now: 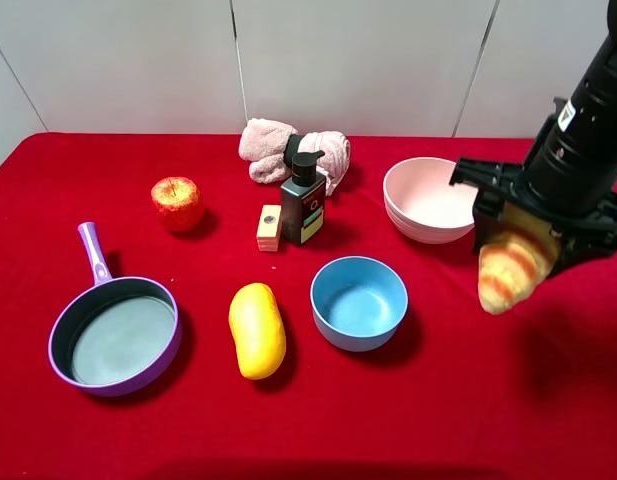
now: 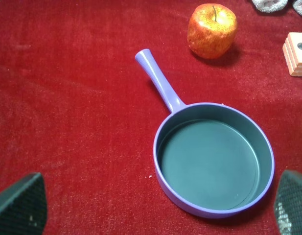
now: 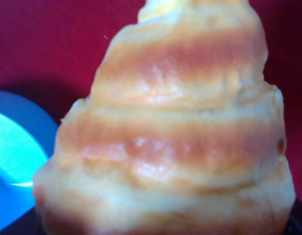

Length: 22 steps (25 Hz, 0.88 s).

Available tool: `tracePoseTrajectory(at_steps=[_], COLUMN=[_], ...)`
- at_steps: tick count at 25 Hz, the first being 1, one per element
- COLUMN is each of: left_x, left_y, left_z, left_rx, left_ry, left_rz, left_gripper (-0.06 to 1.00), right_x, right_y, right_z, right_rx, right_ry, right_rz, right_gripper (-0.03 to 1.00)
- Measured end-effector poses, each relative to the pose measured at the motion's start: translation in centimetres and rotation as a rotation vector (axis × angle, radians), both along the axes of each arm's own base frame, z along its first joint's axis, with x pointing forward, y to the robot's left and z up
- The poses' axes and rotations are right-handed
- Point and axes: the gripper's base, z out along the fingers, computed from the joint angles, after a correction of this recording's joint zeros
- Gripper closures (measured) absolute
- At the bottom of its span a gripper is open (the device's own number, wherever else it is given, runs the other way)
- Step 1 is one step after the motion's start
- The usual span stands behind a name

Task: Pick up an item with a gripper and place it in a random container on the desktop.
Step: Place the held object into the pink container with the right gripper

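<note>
The golden-brown striped croissant point(image 1: 512, 271) hangs from my right gripper point(image 1: 523, 240), which is shut on it and holds it above the red cloth desktop point(image 1: 468, 400), right of the blue bowl and in front of the pale pink bowl point(image 1: 428, 200). The croissant fills the right wrist view point(image 3: 170, 132), hiding the fingers. My left gripper point(image 2: 155, 208) is open and empty; its fingertips point(image 2: 21, 205) show at the frame's lower corners, facing the purple pan point(image 2: 212, 159). The left arm is out of the exterior view.
A blue bowl point(image 1: 359, 302) and yellow mango point(image 1: 257, 330) lie at front centre, the purple pan point(image 1: 116, 333) at front left. A red apple point(image 1: 177, 203), wooden block point(image 1: 270, 227), black pump bottle point(image 1: 304, 205) and pink towel point(image 1: 288, 148) stand farther back.
</note>
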Motion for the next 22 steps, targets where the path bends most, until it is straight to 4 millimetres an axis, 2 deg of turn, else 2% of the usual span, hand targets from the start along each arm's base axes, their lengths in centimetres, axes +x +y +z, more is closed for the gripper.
tracePoseTrajectory(at_steps=[4, 10, 22], left_x=[0.0, 0.0, 0.0], left_y=[0.0, 0.0, 0.0], left_z=[0.0, 0.0, 0.0], left_rx=[0.0, 0.0, 0.0], left_ry=[0.0, 0.0, 0.0], left_rz=[0.0, 0.0, 0.0], left_gripper=[0.03, 0.03, 0.03], right_x=[0.8, 2.4, 7.6], right_y=[0.1, 0.6, 2.0], right_z=[1.0, 1.4, 2.0], right_rx=[-0.009, -0.036, -0.102], right_ry=[-0.044, -0.062, -0.158], right_rz=[0.014, 0.059, 0.173], right_gripper=[0.49, 0.49, 0.49])
